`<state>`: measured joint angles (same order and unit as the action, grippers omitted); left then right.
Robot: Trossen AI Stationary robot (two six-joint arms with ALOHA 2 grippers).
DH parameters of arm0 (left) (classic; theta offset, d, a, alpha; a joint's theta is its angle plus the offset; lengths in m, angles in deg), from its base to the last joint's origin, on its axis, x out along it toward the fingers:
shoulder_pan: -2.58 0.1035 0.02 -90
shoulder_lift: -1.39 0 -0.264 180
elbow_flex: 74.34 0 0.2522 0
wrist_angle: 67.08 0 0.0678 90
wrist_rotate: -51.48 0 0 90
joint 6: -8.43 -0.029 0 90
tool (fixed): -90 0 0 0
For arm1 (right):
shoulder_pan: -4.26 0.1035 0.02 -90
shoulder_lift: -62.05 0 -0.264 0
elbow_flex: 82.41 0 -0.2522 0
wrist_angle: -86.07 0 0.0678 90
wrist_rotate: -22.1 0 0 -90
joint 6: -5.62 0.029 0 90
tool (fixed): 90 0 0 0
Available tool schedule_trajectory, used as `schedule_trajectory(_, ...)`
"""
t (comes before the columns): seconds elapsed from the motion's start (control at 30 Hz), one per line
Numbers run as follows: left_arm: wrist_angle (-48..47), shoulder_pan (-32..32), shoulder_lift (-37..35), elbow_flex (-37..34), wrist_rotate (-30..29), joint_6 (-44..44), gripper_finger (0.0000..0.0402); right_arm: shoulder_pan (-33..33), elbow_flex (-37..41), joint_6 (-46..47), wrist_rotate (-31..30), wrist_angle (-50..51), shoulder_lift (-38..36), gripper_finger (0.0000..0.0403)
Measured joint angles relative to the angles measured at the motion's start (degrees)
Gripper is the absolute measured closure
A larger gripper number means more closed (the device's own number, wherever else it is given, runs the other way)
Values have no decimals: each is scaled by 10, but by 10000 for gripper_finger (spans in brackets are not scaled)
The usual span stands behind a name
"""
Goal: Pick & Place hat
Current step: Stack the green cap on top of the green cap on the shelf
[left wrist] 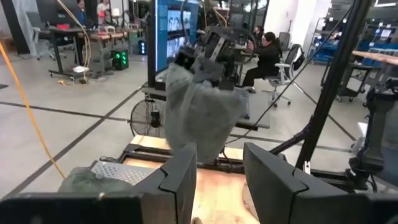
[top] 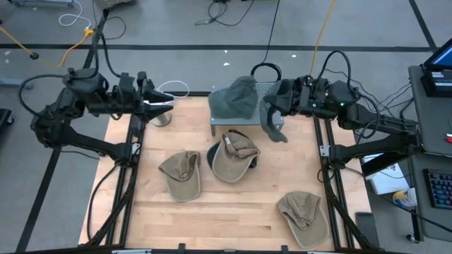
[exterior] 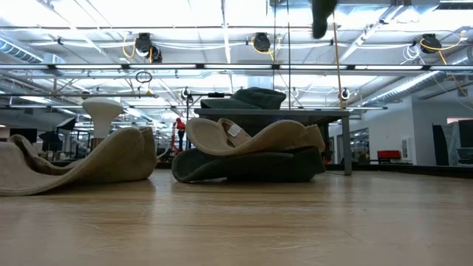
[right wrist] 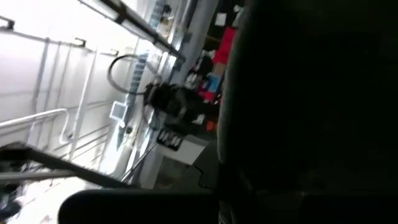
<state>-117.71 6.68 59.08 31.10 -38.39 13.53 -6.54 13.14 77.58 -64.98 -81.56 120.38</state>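
Carrying a floppy grey fabric hat point(top: 271, 124) pinched in the right gripper point(top: 277, 106) at 1 o'clock; one grey hat point(top: 235, 97) racked, three tan caps point(top: 182, 173) remain; left gripper point(top: 161, 104) idle, half-spread.

Two dark, near-black jointed arms of boxy segments, one at each far corner of the light wooden bench point(top: 212, 212). On the left end effector point(top: 161, 103), black housing, with two broad, flat, matte black fingers point(left wrist: 180, 180). Black cables looped behind both arms, and a small green light on the right arm's wrist, bulky above the right end effector point(top: 272, 113).
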Motion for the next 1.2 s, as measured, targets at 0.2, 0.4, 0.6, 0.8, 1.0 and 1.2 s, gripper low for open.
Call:
schedule_trajectory(0.2,-3,0,-13,0,0,-17,266,-51,0,6,28,13,19,403)
schedule_trajectory(0.4,-10,0,-15,0,0,-24,266,-106,-41,4,67,48,68,403)
schedule_trajectory(0.6,-41,0,-15,0,-2,-35,266,-150,-146,-31,111,86,147,403)
schedule_trajectory(0.8,-69,0,-15,0,-2,-34,266,-182,-260,-59,165,162,227,403)
schedule_trajectory(1.0,-81,0,-15,0,-2,-34,266,-211,-361,-71,225,208,306,403)
schedule_trajectory(1.2,-80,0,-15,0,-2,-30,266,-240,-452,-100,278,262,375,403)
